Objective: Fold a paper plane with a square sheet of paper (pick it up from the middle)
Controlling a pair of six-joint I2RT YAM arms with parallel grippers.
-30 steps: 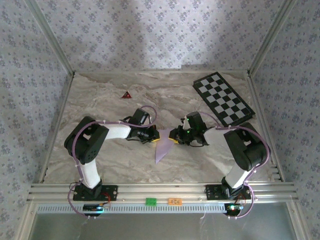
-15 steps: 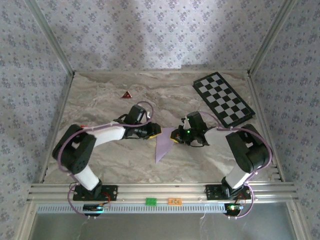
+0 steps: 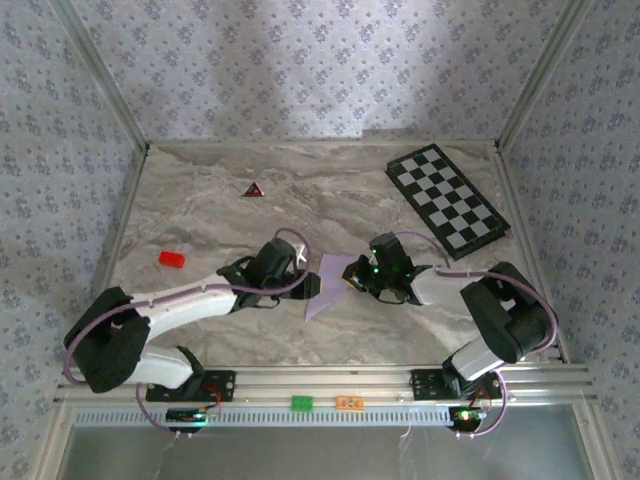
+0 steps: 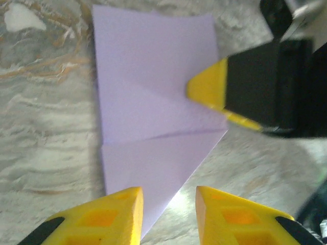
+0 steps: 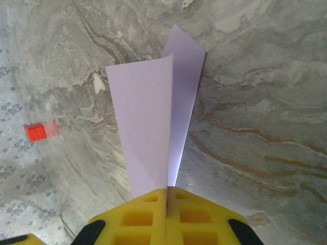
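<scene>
Left arm has swung up and outward, baring a small red block (image 3: 172, 259) on the tabletop (image 3: 230, 215); left claw (image 3: 310, 287), clamped a second ago, now stands narrowly parted and holds nothing; right claw (image 5: 167, 196) has meanwhile shut flat on the square sheet of paper (image 3: 328, 285), pinching its right-hand side; reads as the hold passing to the right, freeing the left for the next crease. Sheet lies partly folded mid-tabletop between both claws; one pointed corner reaches toward the gap of the left claw's fingers, apparently untouched.
</scene>
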